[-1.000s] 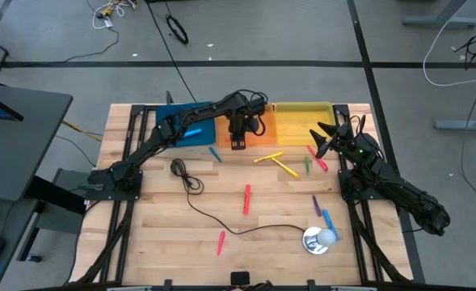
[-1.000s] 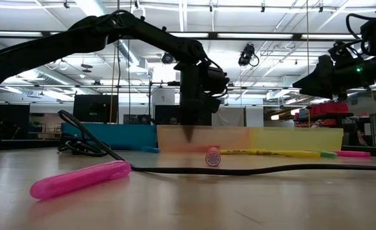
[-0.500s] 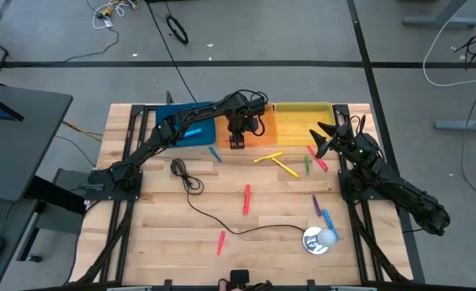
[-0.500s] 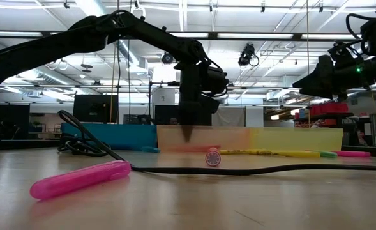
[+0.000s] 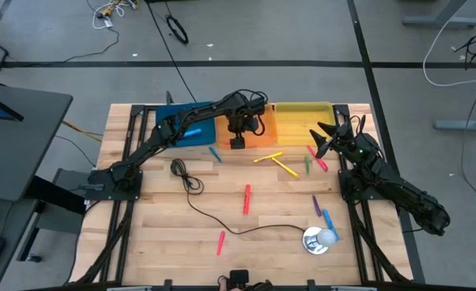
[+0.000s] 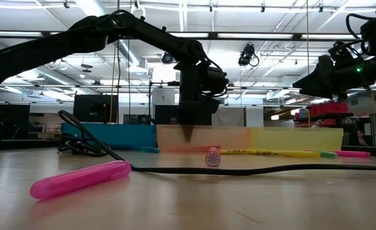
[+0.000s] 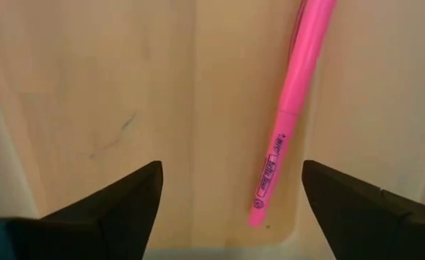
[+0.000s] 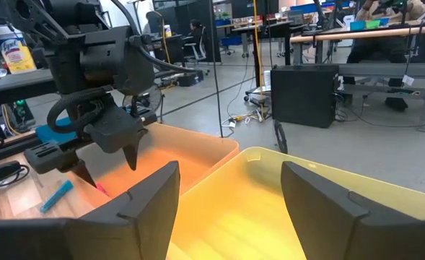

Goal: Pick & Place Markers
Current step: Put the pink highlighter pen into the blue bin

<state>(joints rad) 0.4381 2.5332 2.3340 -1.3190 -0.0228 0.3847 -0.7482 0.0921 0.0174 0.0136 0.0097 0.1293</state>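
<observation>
My left gripper (image 7: 230,180) hangs open over the orange tray (image 5: 258,129), fingers pointing down (image 6: 189,133). A pink marker (image 7: 291,123) lies flat on that tray's floor between the fingers, nearer one of them and touching neither. More markers lie loose on the wooden table: blue (image 5: 214,153), yellow (image 5: 268,157), green (image 5: 306,166), red (image 5: 246,199), pink (image 5: 221,241), purple (image 5: 315,204). My right gripper (image 5: 325,139) waits open above the table's right side, next to the yellow tray (image 8: 284,209).
A blue tray (image 5: 187,125) stands left of the orange one along the far edge. A thin black cable (image 5: 221,222) winds across the table's middle to a round silver-white object (image 5: 318,239) at the near right. In the low view the pink marker (image 6: 79,179) lies closest.
</observation>
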